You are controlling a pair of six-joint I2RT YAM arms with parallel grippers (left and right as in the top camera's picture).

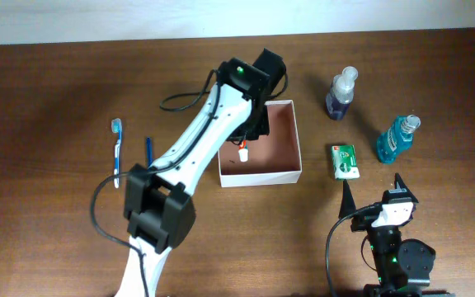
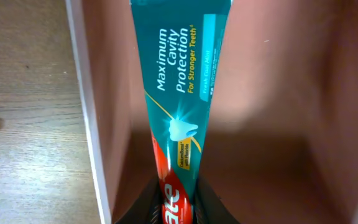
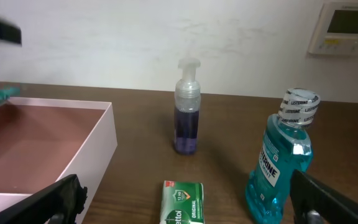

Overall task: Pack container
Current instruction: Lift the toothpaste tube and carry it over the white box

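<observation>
Container (image 1: pixel 270 177), the only one, sits mid-table, its far-left corner covered by the left arm. The left gripper (image 2: pixel 169 208) hangs over it, clamped on one toothpaste tube (image 2: pixel 179 93). From overhead only the tube's white cap end shows, and I cannot tell whether the tube touches the floor of the box. To the right stand one pump bottle (image 1: pixel 342 93) and one mouthwash bottle (image 1: pixel 397 138), with one green soap box (image 1: pixel 345 160) lying between them and the container. The right gripper (image 1: pixel 373 194) rests near the soap box, jaws spread wide and holding nothing. To the left lie one toothbrush (image 1: pixel 118 153) and one slim blue item (image 1: pixel 148 151), too small to identify.
</observation>
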